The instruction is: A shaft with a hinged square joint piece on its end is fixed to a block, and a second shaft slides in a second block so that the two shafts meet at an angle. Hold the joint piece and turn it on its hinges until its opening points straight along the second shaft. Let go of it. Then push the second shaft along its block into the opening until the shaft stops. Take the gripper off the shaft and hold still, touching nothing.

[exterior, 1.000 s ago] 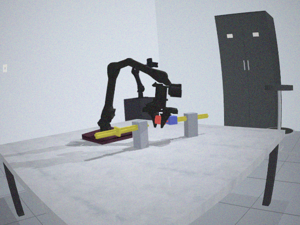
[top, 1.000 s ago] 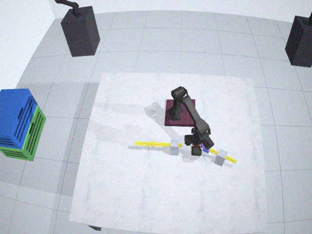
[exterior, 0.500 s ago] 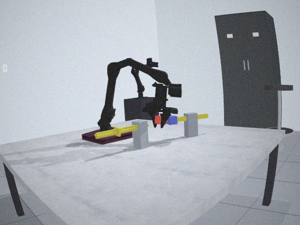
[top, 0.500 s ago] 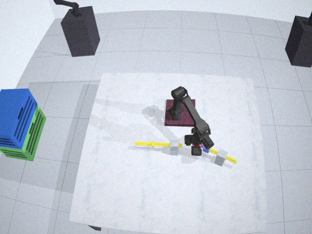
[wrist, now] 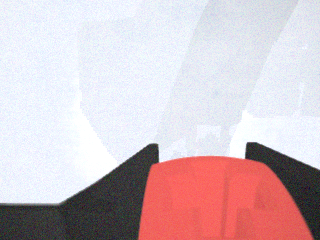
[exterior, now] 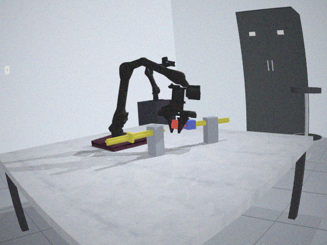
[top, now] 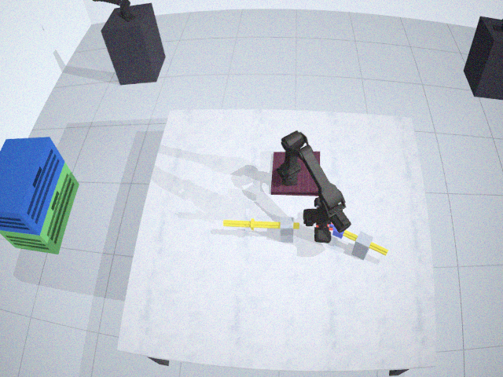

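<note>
On the pale tabletop (top: 244, 304) (exterior: 168, 190), my pincer (top: 322, 228) (exterior: 176, 129) (wrist: 201, 152) is clamped on the red joint piece (top: 318, 226) (exterior: 174, 124) (wrist: 210, 200), fingers part-way open around its sides. The blue piece (top: 337, 231) (exterior: 190, 124) and the fixed rod (top: 378, 247) (exterior: 224, 120) lie to one side of me; on the other, the sliding rod (top: 240, 223) (exterior: 118, 139) points its long axis towards my grip, its tip just short of it. I judge that the opening must match that line before I let go.

Red joint piece (top: 331, 228) (exterior: 174, 124) (wrist: 215, 200), gripped above table; blue hinge part (top: 337, 231) (exterior: 190, 124) beside it. From above, yellow fixed shaft (top: 378, 248) (exterior: 224, 121) runs toward four o'clock through upright grey block (top: 360, 249) (exterior: 210, 130). Collared yellow second shaft (top: 237, 223) (exterior: 120, 139), apart at nine o'clock, crosses another grey block (top: 286, 232) (exterior: 155, 142).
</note>
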